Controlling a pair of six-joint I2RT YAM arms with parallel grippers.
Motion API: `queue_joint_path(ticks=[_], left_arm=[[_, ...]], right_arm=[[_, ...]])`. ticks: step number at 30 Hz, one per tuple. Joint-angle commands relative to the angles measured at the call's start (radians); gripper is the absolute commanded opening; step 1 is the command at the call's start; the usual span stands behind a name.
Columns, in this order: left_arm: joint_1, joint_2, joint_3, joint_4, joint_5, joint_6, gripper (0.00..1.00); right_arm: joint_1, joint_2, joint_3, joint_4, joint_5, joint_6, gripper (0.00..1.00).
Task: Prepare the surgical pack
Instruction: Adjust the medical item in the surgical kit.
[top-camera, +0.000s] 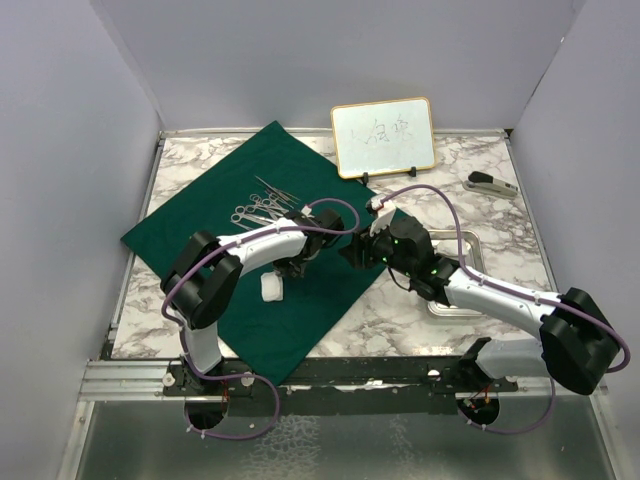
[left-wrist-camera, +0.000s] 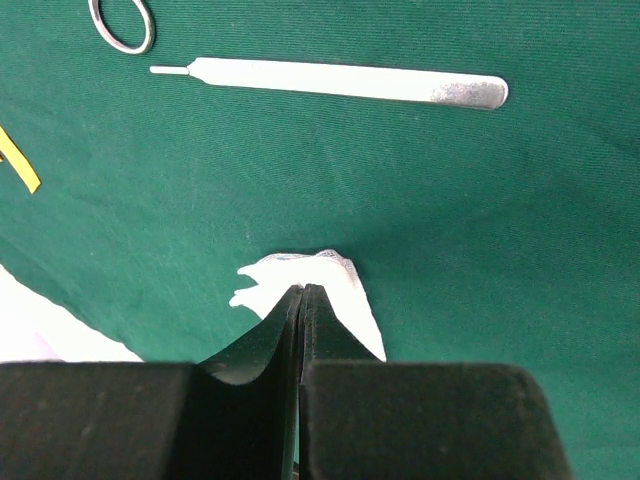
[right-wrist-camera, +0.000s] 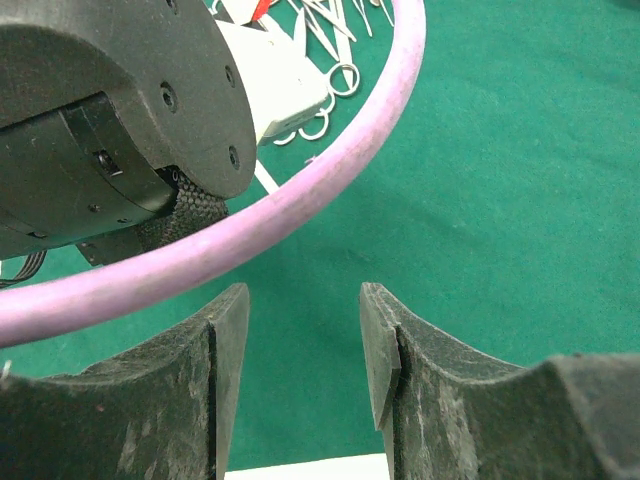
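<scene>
The dark green cloth (top-camera: 210, 225) lies spread on the left half of the table. Silver scissor-like instruments (top-camera: 265, 207) lie in a row on its far part. My left gripper (left-wrist-camera: 302, 290) is shut on a white gauze square (left-wrist-camera: 340, 280) and holds it just over the cloth; in the top view the gripper (top-camera: 293, 268) is at the cloth's middle. A flat steel handle (left-wrist-camera: 340, 80) lies beyond it. A white gauze stack (top-camera: 271, 288) sits on the cloth nearby. My right gripper (right-wrist-camera: 305, 300) is open and empty over the cloth's right edge (top-camera: 352, 252). The steel tray (top-camera: 478, 243) lies under my right arm.
A gold-framed whiteboard (top-camera: 383, 137) stands at the back. A grey stapler-like object (top-camera: 490, 183) lies at the far right. My left arm's wrist (right-wrist-camera: 120, 110) and purple cable (right-wrist-camera: 300, 190) hang close in front of my right gripper. Walls enclose the marble table (top-camera: 400, 310).
</scene>
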Motion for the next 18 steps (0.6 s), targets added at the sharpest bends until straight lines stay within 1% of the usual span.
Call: queue_joint_path(ticks=[1, 10, 18], left_arm=[[-0.011, 0.015, 0.004, 0.013, 0.014, 0.024, 0.0], [-0.015, 0.02, -0.004, 0.028, 0.03, 0.026, 0.0], [-0.015, 0.022, -0.041, 0.055, 0.047, 0.024, 0.0]], right_arm=[[-0.01, -0.009, -0.011, 0.029, -0.01, 0.004, 0.49], [-0.012, -0.008, -0.012, 0.029, -0.012, 0.005, 0.49], [-0.013, -0.011, -0.013, 0.029, -0.012, 0.006, 0.49]])
